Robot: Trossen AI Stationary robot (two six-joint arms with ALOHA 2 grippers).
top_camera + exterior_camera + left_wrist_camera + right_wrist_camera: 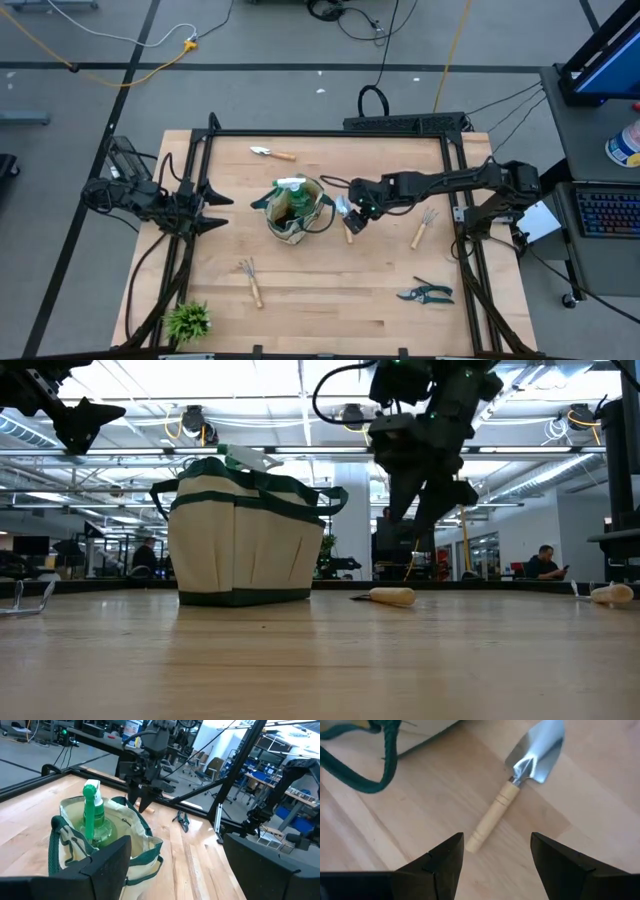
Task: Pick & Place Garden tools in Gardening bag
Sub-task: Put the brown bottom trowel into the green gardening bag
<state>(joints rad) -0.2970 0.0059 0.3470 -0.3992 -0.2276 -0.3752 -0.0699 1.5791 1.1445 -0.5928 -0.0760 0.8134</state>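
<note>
The beige gardening bag (290, 210) with green trim stands upright mid-table, and a green spray bottle (94, 815) sticks up out of its mouth. Just right of the bag a wooden-handled trowel (495, 817) lies flat on the table. My right gripper (495, 865) hangs open above the free end of the trowel's handle, slanting downward, and touches nothing; it also shows in the high view (353, 212) and the low view (428, 510). My left gripper (210, 210) waits open at the table's left, pointing level toward the bag.
A second trowel (272, 153) lies near the far edge. One pronged rake (250, 281) lies at front left, another (423, 229) right of centre. Dark pruning shears (425, 293) lie at front right. A small leafy plant (187, 320) stands at the near left corner.
</note>
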